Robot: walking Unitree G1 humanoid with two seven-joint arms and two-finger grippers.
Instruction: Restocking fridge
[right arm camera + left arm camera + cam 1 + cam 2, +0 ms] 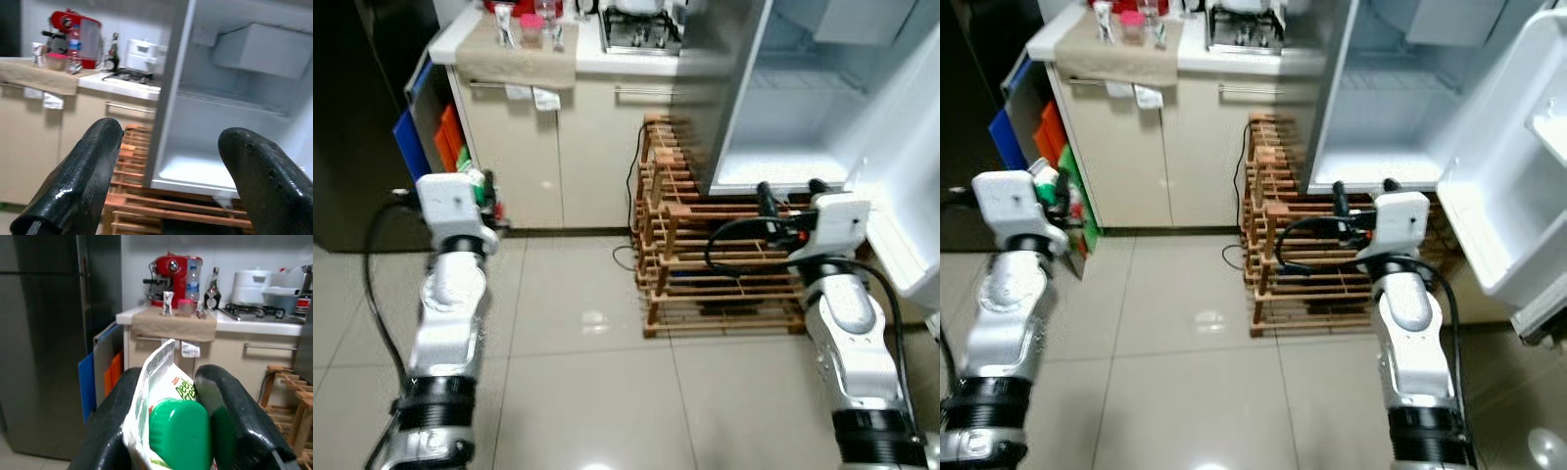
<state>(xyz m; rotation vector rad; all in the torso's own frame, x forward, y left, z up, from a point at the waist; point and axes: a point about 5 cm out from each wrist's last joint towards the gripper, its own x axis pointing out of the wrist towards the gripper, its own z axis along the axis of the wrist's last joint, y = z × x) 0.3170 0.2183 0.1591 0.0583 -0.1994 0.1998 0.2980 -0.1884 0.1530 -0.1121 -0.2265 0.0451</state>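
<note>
Green-capped carton clenched in your left end effector, carried for stocking; right end effector released, facing open fridge, upper right.

We identify two silver arms, each built from rounded, glossy metallic segments. Each forearm ends toward the body in a black ribbed collar, and each wrist carries a white, box-shaped housing with rounded corners. A black cable loops from the left wrist housing down along the outside of the left arm; a similar black cable arcs out from the right wrist housing and back along the right arm. The left gripper and right gripper each have two long black fingers with a glossy, finely textured, rounded surface.
</note>
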